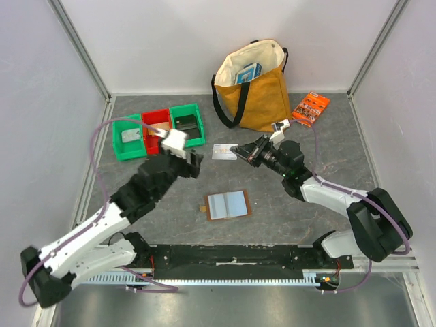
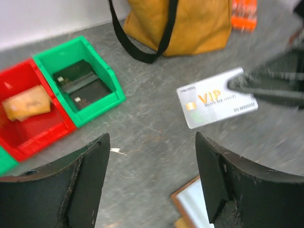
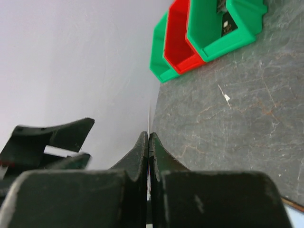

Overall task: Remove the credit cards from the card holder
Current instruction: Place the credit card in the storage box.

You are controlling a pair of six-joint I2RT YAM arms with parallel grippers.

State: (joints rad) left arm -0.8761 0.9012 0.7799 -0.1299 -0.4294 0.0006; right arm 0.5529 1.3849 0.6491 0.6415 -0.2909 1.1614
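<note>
The card holder (image 1: pixel 227 204) lies open on the grey table, its pale grey-blue pockets facing up; a corner of it (image 2: pixel 195 205) shows below my left fingers. A white credit card (image 1: pixel 223 152) printed "VIP" in gold (image 2: pixel 216 97) hangs flat above the table. My right gripper (image 1: pixel 240 151) is shut on the card's right edge; in the right wrist view the card is a thin edge-on line (image 3: pixel 150 118) between the closed fingers (image 3: pixel 148 137). My left gripper (image 1: pixel 195 163) stands open and empty (image 2: pixel 152 142) just left of the card, apart from it.
A row of green and red bins (image 1: pixel 159 129) stands at the back left, with dark items in the right green bin (image 2: pixel 80 83) and a tan item in the red bin (image 2: pixel 26 102). A yellow tote bag (image 1: pixel 259 88) and an orange packet (image 1: pixel 310 107) sit at the back.
</note>
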